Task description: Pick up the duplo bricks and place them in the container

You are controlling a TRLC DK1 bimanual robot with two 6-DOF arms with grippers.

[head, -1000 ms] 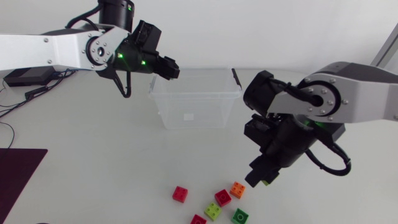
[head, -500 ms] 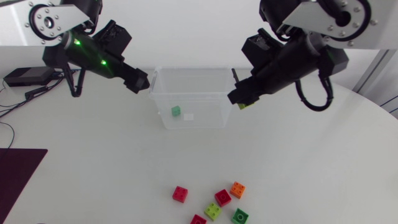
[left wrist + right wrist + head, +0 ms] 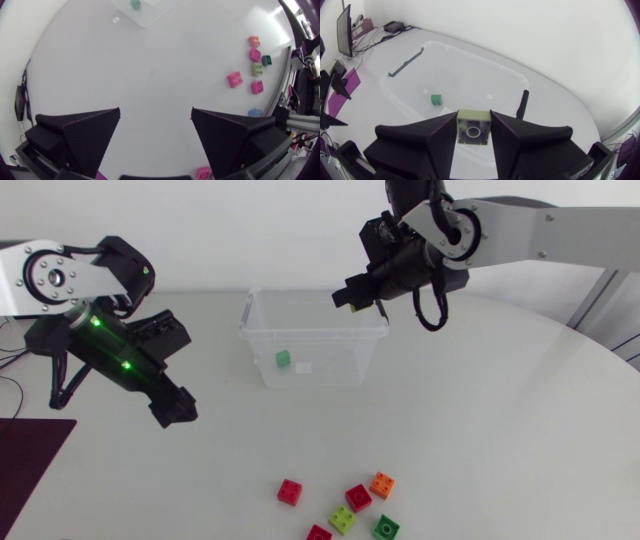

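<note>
Table [image 3: 500, 430]: a smooth white round-edged top that carries the container and the loose bricks.

Container [image 3: 330, 370]: a clear plastic rectangular tub with thin glossy walls and no lid, standing toward the far side of the table. A black latch [image 3: 521, 104] stands at each short end. One small green brick [image 3: 284, 358] lies on its floor near the left front.

Left gripper [image 3: 178, 410]: matte black wedge fingers spread wide with nothing between them. It hangs over bare table to the left of the container, well apart from the loose bricks.

Right gripper [image 3: 348, 298]: poised over the container's far right corner, its fingers clamped from both sides on a brick.

Loose bricks: a cluster lies on the near part of the table, well in front of the container. It holds a red brick [image 3: 290, 492], a second red brick [image 3: 358, 497], an orange brick [image 3: 382, 484], a lime brick [image 3: 342, 520], a dark green brick [image 3: 386, 528] and a third red brick [image 3: 318, 533] at the table's near edge. All are square, glossy plastic.

Held brick [image 3: 474, 127]: pale yellow-green, boxy, with a round hollow facing the wrist camera. It sits pinched between the right gripper's fingertips above the open tub.
</note>
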